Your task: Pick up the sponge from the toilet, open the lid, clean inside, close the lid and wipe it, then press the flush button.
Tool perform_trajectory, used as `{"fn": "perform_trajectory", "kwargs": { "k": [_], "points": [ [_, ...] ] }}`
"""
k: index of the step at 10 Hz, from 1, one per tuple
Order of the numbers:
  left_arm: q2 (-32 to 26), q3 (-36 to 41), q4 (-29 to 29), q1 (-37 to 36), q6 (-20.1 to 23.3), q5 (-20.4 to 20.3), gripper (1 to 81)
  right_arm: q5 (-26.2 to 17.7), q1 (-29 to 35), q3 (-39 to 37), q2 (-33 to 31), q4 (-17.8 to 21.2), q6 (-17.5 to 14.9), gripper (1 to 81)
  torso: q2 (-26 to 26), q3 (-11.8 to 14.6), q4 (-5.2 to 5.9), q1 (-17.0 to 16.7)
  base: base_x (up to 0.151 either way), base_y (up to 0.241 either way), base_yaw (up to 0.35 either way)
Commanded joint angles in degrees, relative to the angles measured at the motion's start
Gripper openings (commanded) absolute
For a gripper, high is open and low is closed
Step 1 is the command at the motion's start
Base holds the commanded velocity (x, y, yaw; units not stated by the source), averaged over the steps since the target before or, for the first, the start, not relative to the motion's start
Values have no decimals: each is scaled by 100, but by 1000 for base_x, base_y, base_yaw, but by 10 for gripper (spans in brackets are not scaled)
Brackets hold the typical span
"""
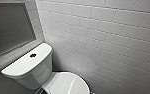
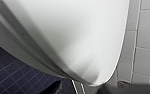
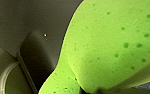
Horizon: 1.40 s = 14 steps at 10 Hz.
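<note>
While lid [image 1: 66, 84] sits closed, sponge [image 3: 111, 42] looks bright green, pitted with darker pores; right claw grip: can't tell.

The flush button [image 1: 33, 55] sits atop the toilet [image 1: 28, 70] (lid [image 1: 68, 83] before it), wall [image 1: 111, 37] right.

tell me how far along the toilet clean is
Done, it seems: the sponge looks picked up, close before the right wrist camera. In hand: unclear; the lid of the toilet lies shut, so inside cleaning cannot be judged. Left, likely: pressing the flush button.
</note>
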Motion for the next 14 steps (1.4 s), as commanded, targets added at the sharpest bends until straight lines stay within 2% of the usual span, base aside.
{"fn": "perform_trajectory", "kwargs": {
  "k": [1, 4, 6, 12, 14],
  "points": [
    [31, 186, -7, -698, -38, 213, 811, -423, 21, 26, -53, -1, 5, 10, 0, 0, 0, 0, 0, 0, 0],
    [39, 143, -7, -742, -81, 204, 811, -414, 12, 26, -36, -1, 5, 10, 0, 0, 0, 0, 0, 0, 0],
    [110, -60, -7, -751, -283, 99, 811, -414, 3, 8, -36, -1, 5, 10, 0, 0, 0, 0, 0, 0, 0],
    [-250, 371, 2, -909, -740, -262, 811, -414, 12, 17, -9, -1, 5, 10, 0, 0, 0, 0, 0, 0, 0],
    [-259, 407, 11, -918, -758, -385, 811, -423, 21, 17, -9, 8, 5, 10, 0, 0, 0, 0, 0, 0, 0]
  ]
}}
